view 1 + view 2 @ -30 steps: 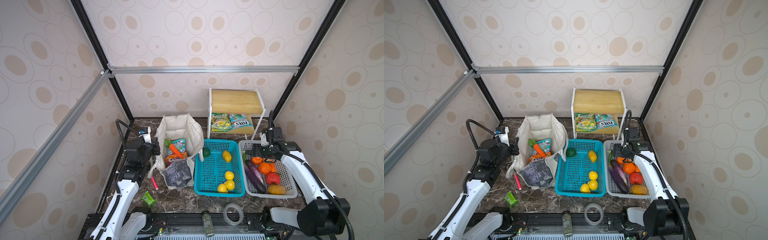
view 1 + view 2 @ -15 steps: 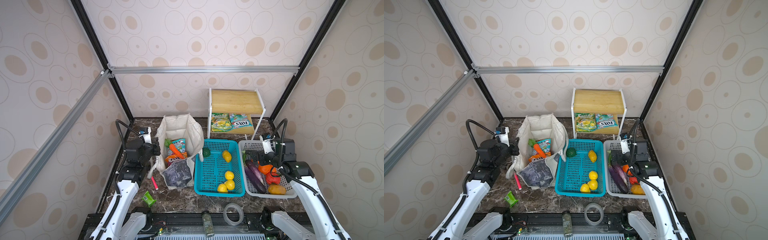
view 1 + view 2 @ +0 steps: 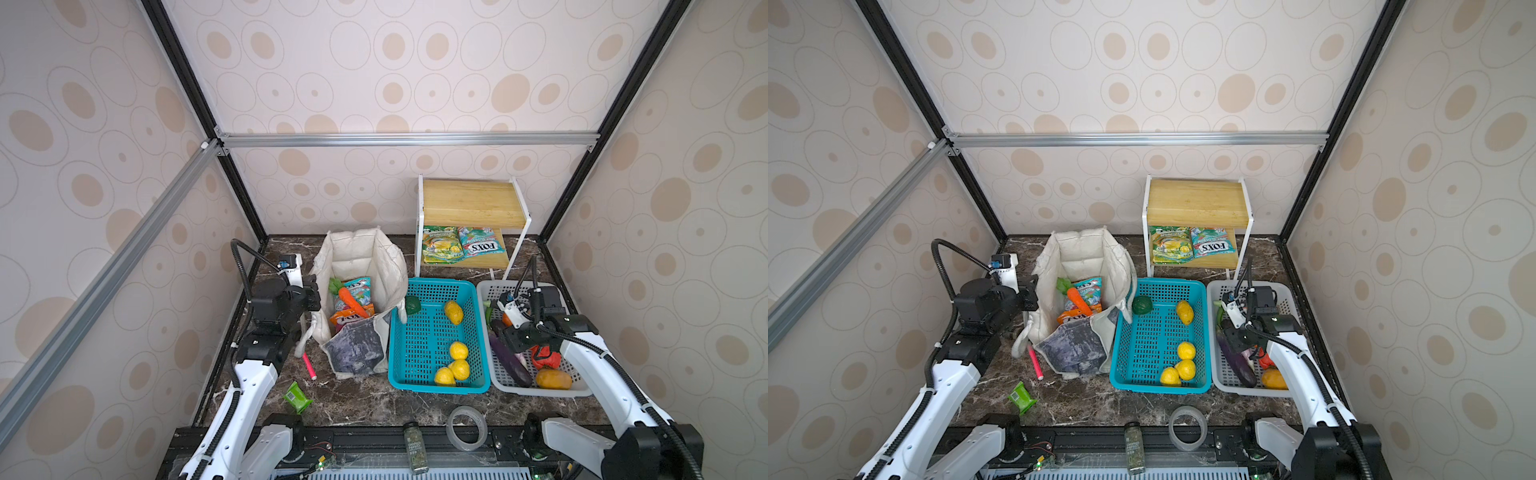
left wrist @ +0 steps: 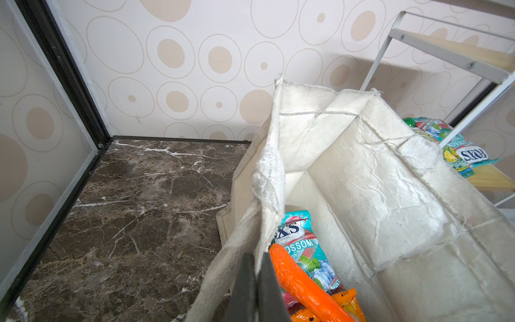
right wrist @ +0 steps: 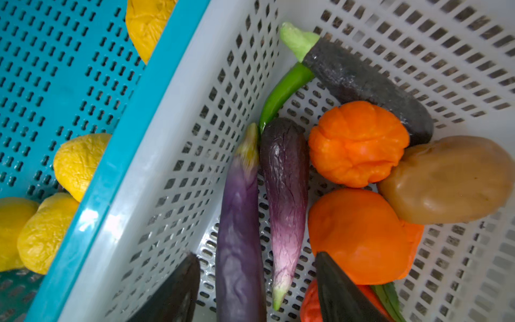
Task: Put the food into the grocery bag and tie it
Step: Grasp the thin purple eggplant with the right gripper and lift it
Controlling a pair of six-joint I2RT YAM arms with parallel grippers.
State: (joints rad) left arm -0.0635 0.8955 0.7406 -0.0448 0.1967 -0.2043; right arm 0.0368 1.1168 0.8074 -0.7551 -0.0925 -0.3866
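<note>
Loading food: left gripper clamps the grocery bag rim; right gripper, jaws apart, straddles the long purple eggplant; next it should close and lift.

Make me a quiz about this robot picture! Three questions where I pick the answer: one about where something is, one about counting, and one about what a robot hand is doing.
1. Where is the toy carrot?
A. in the grocery bag
B. on the wooden shelf
C. in the white basket

2. How many yellow lemons lie in the teal basket?
A. two
B. four
C. seven

3. What is the left gripper doing?
A. hanging wide open
B. shut on nothing
C. shut on the grocery bag's edge

Answers:
1 A, because both top views show the carrot inside the bag's pale walls.
2 B, because one lemon lies towards the back of the basket and three sit close together near the front.
3 C, because the left wrist view shows its fingers pinching the bag's fabric.
</note>
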